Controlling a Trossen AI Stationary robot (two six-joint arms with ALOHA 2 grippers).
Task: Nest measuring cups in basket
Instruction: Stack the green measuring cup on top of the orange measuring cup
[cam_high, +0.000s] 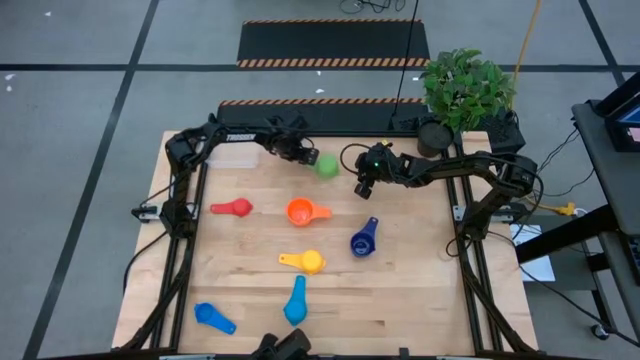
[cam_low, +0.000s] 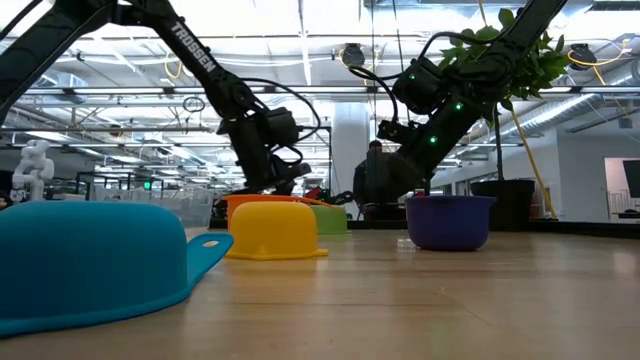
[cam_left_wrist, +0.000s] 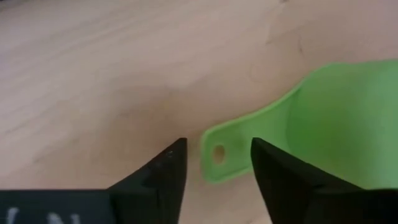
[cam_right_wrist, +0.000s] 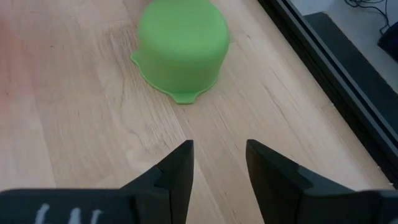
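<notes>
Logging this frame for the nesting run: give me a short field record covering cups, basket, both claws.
green cup: green plastic measuring cup, upside down on the wooden table, far side
left claw: left claw open, fingers either side of the green cup's handle, not gripping
right claw: right claw open, empty, aimed at the green cup from the other side
basket: clear plastic rectangular tub, far left corner, no cups visible in it
other cups: red, orange, navy, yellow, two light blue, all loose on the table

Cup between my two end effectors

One upside-down measuring cup (cam_high: 327, 166) lies on the table (cam_high: 420, 270), its handle between my left end effector (cam_high: 303, 155) fingers; my right end effector (cam_high: 362, 186) sits just beyond it.
</notes>
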